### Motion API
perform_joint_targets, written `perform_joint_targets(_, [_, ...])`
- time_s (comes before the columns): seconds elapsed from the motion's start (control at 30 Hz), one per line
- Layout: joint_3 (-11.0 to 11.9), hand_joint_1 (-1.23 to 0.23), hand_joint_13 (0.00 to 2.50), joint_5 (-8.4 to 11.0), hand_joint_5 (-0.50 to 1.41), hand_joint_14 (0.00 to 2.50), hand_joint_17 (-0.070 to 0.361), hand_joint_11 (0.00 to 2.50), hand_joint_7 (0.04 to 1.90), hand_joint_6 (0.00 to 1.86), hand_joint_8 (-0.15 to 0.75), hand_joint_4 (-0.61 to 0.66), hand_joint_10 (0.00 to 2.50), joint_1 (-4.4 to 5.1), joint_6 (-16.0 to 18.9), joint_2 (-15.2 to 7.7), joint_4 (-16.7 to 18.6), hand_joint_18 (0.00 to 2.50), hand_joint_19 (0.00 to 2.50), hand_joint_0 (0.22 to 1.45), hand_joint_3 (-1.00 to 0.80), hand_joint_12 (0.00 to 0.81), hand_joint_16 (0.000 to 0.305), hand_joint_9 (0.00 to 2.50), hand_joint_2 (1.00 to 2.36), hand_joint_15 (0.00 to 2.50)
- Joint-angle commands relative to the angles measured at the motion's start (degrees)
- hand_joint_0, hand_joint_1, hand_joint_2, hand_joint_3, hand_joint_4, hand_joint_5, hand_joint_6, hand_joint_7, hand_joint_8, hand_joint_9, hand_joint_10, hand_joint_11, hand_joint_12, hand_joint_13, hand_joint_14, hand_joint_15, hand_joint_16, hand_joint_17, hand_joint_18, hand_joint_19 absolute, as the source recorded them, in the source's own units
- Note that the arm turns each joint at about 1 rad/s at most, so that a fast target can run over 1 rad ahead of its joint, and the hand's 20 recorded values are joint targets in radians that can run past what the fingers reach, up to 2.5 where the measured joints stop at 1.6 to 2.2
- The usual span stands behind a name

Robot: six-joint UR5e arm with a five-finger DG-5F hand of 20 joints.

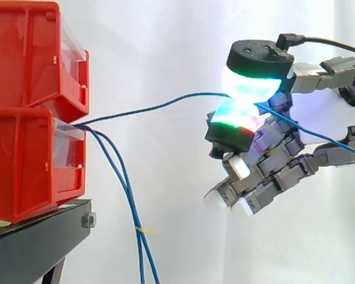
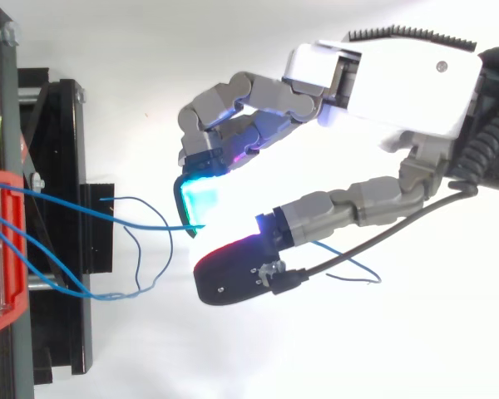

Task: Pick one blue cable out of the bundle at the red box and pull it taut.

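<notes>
While the hand point(image 2: 399, 83) pinches one blue cable point(image 1: 154, 107) between two glowing pads point(image 1: 251, 89), I see that cable run toward 9 o'clock (gently curved, not dead straight) to the lower red bin point(image 1: 23, 165); other blue cables point(image 1: 127, 195) hang toward 6 o'clock.

The hand point(image 2: 374, 104) is built round a white, boxy palm housing point(image 2: 416, 79), with one small round screw point(image 2: 440, 64) on it and a ribbed black strip point(image 2: 407, 36) along one edge. Grey, blocky segmented fingers point(image 2: 262, 90) run out from that housing, ending in thick black-backed pads point(image 1: 252, 84) glowing green, cyan, white and magenta.
</notes>
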Motion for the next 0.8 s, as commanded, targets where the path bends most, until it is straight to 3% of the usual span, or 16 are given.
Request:
perform_joint_targets(0.0, [-0.01,-0.73,0.6,0.0,-0.12,0.01,0.165,0.97,1.33,0.85,0.356,0.06,0.02,-0.03,-0.03,-0.03,0.0,0.53,0.26,0.57,0.0,0.495,0.074,1.02,1.01,0.24])
perform_joint_targets(0.77, [-0.01,-0.73,0.6,0.0,-0.13,0.01,0.165,0.97,1.33,0.85,0.356,0.06,0.02,-0.03,-0.03,-0.03,0.0,0.54,0.26,0.56,0.0,0.494,0.073,1.02,1.01,0.24])
